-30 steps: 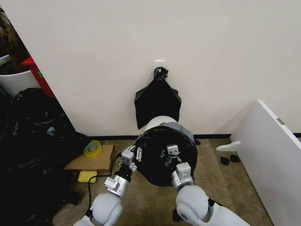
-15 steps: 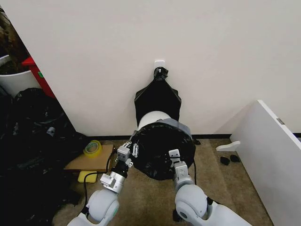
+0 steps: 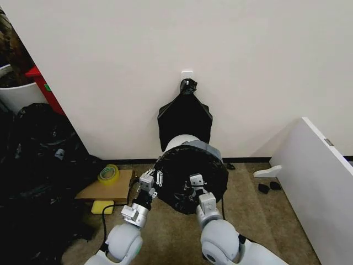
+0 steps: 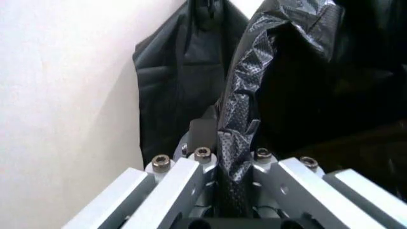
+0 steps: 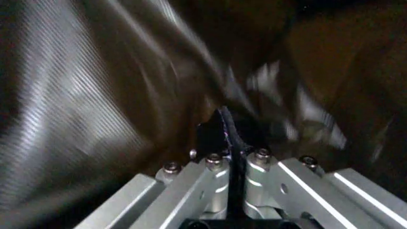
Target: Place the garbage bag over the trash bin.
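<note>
Head view: the bin [image 3: 180, 142], a round cream-white plastic bucket, lies tilted against the wall on the carpet, mouth toward the robot. The bag [image 3: 190, 175], thin glossy black film, covers the mouth and most of the body; a cream patch shows at the far end. The left gripper [image 3: 158, 178] is at the bag's left edge, and the right gripper [image 3: 194, 185] is at its lower front. Compared with the frame half a second earlier, the right gripper sits farther left and lower, the left gripper sits slightly lower and closer in, and the covered mouth sits slightly lower. A flat matte black bundle [image 3: 185, 117] hangs on the wall behind the bin. A tape roll [image 3: 109, 173] rests on cardboard [image 3: 105, 189] to the left.

Left wrist view: the left gripper's [image 4: 232, 164] jaws are clenched on a crinkled, dimple-embossed fold of the bag [image 4: 239, 102]. The matte bundle [image 4: 181, 81] hangs beyond.

Right wrist view: the right gripper's [image 5: 234, 160] jaws are clenched on a thin edge of the bag [image 5: 95, 95], whose fine-ribbed film is blurred.
</note>
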`<state>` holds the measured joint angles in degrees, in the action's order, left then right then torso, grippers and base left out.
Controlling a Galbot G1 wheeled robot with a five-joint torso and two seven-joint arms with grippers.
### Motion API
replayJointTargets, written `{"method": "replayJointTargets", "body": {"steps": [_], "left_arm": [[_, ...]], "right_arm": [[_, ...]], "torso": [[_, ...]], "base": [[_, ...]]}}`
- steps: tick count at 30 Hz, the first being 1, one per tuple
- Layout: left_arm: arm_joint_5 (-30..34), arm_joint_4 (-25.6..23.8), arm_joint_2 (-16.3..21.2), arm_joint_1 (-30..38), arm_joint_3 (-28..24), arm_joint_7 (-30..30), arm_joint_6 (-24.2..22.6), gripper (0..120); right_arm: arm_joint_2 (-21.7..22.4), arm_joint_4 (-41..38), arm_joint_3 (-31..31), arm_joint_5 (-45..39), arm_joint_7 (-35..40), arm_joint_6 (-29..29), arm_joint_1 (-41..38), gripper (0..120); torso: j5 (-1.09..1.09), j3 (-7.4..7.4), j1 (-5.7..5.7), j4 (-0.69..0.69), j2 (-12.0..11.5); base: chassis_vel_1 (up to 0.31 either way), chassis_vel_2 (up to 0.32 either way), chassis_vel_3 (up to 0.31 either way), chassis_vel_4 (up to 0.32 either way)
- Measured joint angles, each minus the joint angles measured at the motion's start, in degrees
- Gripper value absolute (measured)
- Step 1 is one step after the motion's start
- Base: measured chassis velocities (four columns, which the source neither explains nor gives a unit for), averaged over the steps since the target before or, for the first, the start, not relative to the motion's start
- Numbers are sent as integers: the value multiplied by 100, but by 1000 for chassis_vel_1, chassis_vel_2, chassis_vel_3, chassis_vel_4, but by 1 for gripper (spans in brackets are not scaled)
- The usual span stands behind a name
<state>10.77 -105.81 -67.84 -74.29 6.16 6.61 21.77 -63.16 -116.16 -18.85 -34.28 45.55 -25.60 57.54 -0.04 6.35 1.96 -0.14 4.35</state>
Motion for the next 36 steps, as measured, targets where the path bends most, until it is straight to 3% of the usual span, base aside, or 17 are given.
{"method": "replayJointTargets", "body": {"steps": [2,7,14,18,26,36], "left_arm": [[-71,-67,13,-26,37,-10,141,0],[-150,-131,46,-64,76,-85,263,0],[-203,-82,18,-87,50,-101,276,0],[-166,37,8,-36,-55,-93,264,0],[-131,-113,-9,-105,-221,-215,290,0],[-118,-352,67,-261,-221,-297,329,0]], "right_arm": [[-130,245,-64,-627,447,-445,-261,0],[-176,578,-83,-452,590,-674,-503,0],[-149,731,-7,469,449,-497,-528,0],[-83,428,-37,700,-170,268,-164,0],[-191,970,32,523,124,-259,-412,0],[-249,1399,195,554,158,-258,-779,0]], "torso": [[0,0,0,0,0],[0,0,0,0,0],[0,0,0,0,0],[1,0,0,-1,0],[1,0,0,-1,0],[1,0,0,0,0]], "base": [[0,0,0,0],[0,0,0,0],[0,0,0,0],[0,0,0,0],[0,0,0,0],[0,0,0,0]]}}
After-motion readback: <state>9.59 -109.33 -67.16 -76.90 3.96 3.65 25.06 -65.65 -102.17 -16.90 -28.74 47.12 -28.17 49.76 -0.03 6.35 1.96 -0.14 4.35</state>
